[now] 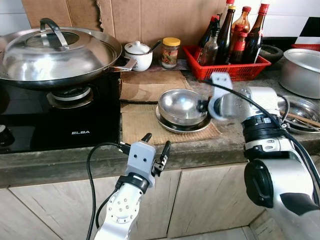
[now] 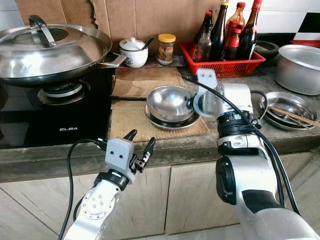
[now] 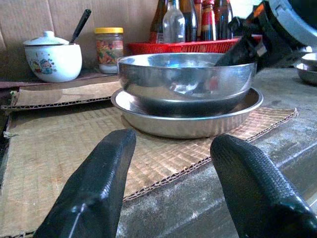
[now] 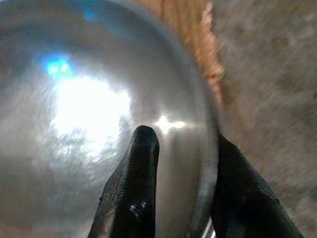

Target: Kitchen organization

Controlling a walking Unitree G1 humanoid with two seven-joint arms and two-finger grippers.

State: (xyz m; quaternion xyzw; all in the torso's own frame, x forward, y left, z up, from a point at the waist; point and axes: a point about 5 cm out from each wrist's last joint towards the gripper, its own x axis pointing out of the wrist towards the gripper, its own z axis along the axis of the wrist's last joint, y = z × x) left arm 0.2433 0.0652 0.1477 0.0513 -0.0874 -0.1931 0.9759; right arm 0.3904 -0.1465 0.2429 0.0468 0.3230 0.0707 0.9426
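Observation:
A steel bowl (image 1: 180, 105) sits in a shallow steel plate (image 1: 172, 127) on a cardboard mat (image 1: 137, 127) at the counter's middle. My right gripper (image 1: 204, 106) is at the bowl's right rim. In the right wrist view one finger (image 4: 133, 183) lies inside the bowl (image 4: 74, 124) and the other outside, open around the rim. My left gripper (image 1: 156, 141) hovers open at the counter's front edge, short of the mat, with nothing between its fingers (image 3: 94, 188). It points at the bowl (image 3: 183, 82) and plate (image 3: 188, 124).
A lidded wok (image 1: 55, 52) sits on the black stove (image 1: 60, 125) at left. Behind the bowl stand a white lidded pot (image 1: 138, 54), a jar (image 1: 170, 52) and a red basket of bottles (image 1: 230, 67). At right are a steel pot (image 1: 302, 70) and plates with chopsticks (image 1: 300, 112).

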